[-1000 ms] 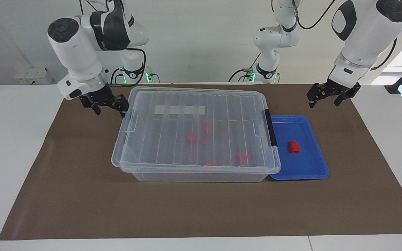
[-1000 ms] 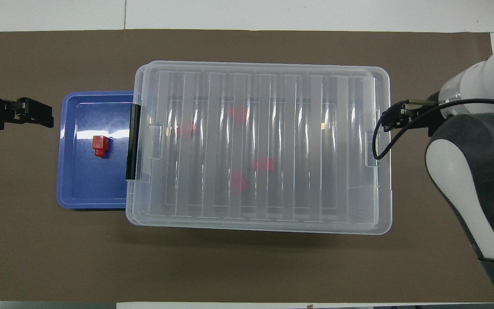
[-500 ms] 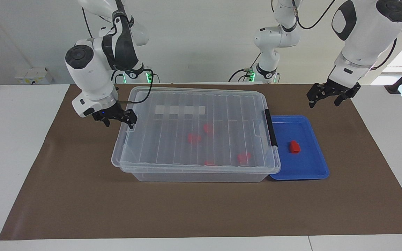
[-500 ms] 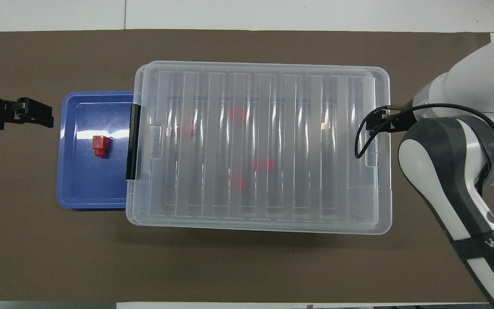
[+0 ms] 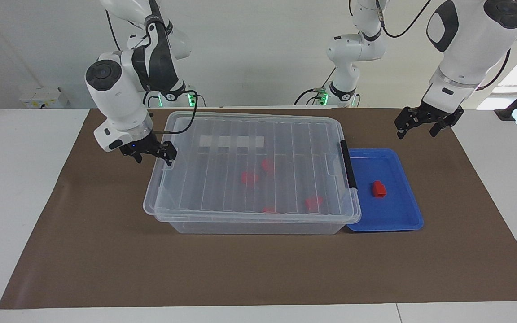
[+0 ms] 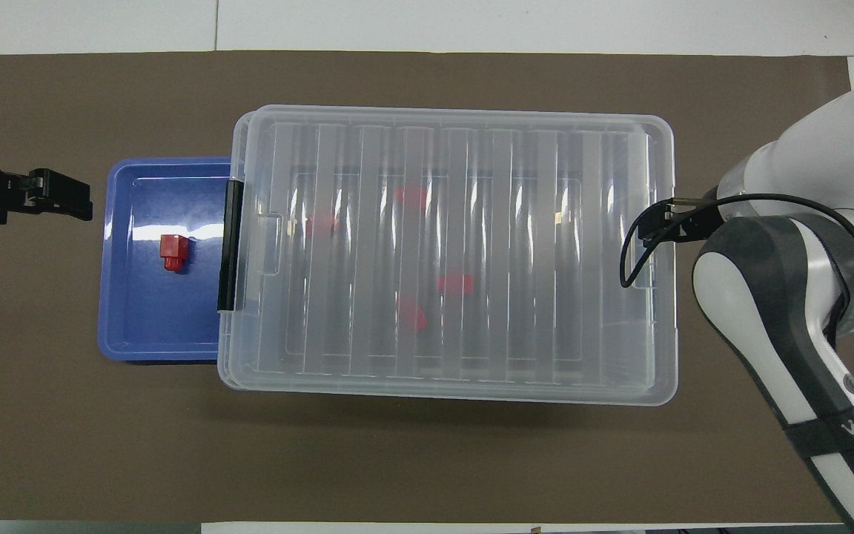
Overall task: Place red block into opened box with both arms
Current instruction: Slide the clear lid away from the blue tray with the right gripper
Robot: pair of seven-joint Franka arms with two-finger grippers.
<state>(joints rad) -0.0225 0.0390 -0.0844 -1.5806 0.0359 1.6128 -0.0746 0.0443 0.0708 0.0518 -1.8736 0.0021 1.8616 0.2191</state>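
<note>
The red block (image 5: 378, 189) (image 6: 173, 252) lies in a shallow blue tray (image 5: 404, 217) (image 6: 145, 326). Beside the tray stands the clear box (image 5: 249, 179) (image 6: 449, 252), its ribbed lid lying flat on top. Its black latch handle (image 5: 348, 170) (image 6: 230, 256) faces the tray. Several red pieces show through the lid. My right gripper (image 5: 153, 154) is open at the lid's edge on the box's end away from the tray; the arm covers most of it in the overhead view. My left gripper (image 5: 420, 128) (image 6: 64, 196) waits open over the mat beside the tray.
A brown mat (image 5: 258, 269) covers the white table under the box and tray. Two slimmer white arms with green lights (image 5: 348, 54) stand at the robots' end of the table.
My right arm has come almost straight down towards the lid's edge. The left arm, block and box have not moved.
</note>
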